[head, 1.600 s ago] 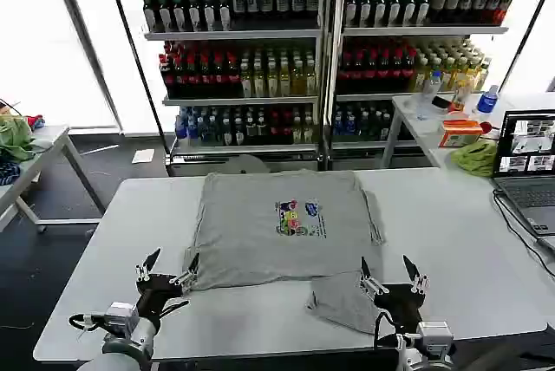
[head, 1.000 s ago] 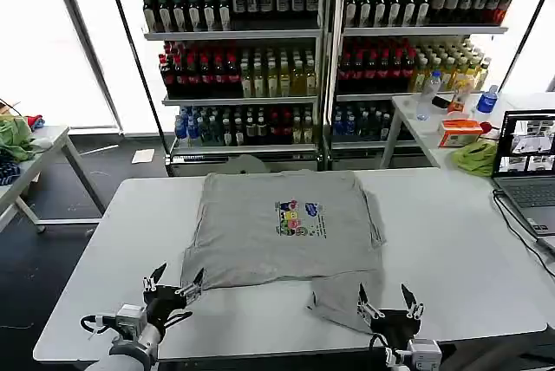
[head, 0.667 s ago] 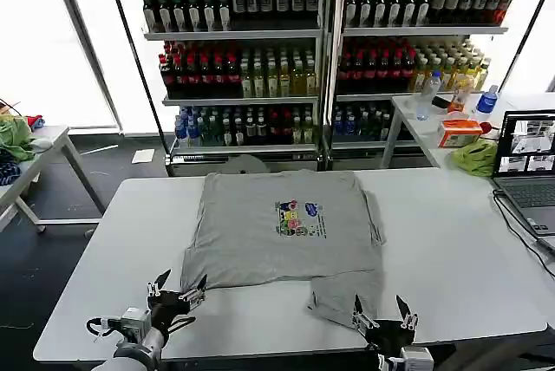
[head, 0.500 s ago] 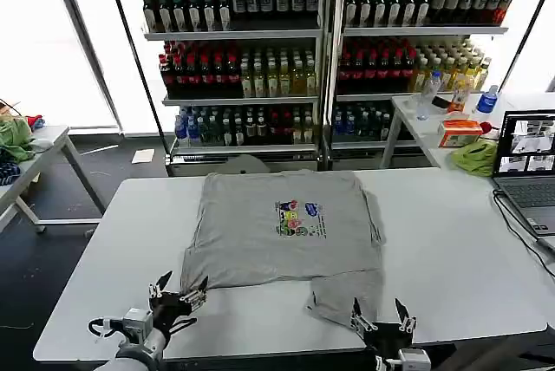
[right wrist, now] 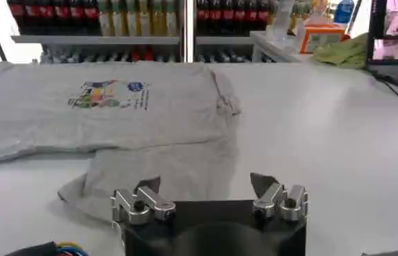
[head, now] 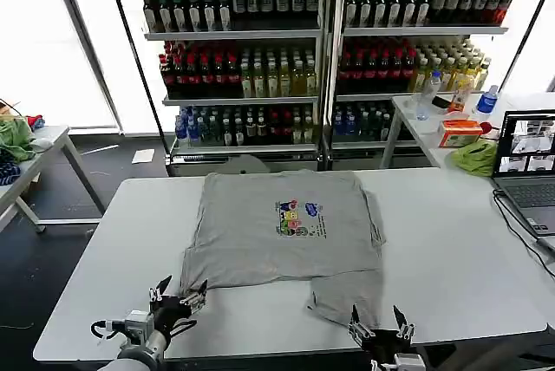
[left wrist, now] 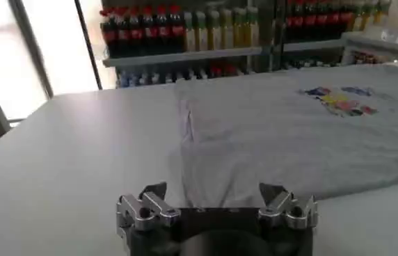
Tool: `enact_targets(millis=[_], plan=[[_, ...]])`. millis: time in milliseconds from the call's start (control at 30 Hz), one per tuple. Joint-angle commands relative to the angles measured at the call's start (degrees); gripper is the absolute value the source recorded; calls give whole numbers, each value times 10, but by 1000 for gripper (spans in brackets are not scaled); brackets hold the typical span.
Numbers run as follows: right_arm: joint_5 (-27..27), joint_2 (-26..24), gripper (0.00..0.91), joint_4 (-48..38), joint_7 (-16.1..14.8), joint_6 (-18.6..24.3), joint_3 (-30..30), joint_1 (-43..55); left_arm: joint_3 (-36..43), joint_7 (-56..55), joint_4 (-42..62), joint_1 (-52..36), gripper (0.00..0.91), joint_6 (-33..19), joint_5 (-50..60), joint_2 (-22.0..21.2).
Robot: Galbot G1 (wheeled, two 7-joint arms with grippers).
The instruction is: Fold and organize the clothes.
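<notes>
Both arms sat low at the near edge of the head view, wrists level and grippers pointing forward. The left gripper point(head: 178, 291) was at the robot's left, its two fingers spread apart with the shirt's corner between them; its own wrist camera showed the same gripper point(left wrist: 217, 202) with both fingertips point(left wrist: 153, 191) parted. The right gripper point(head: 378, 321) was at the robot's right, slightly nearer the body, jaws likewise wide, as its wrist camera confirmed point(right wrist: 208, 185).
</notes>
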Motion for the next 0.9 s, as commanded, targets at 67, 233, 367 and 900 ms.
enact_targets(millis=[67, 233, 367, 900], plan=[[-1, 1, 907, -3, 2, 0, -1, 0, 2, -2, 11, -1, 907, 1, -1, 0], [-2, 1, 907, -4, 3, -1, -4, 0, 2, -2, 15, -5, 907, -4, -3, -3], [-4, 1, 907, -6, 1, -2, -5, 2, 3, -3, 18, -6, 907, -6, -6, -5], [-4, 2, 0, -32, -3, 0, -15, 4, 6, -6, 5, 6, 10, 6, -20, -2]])
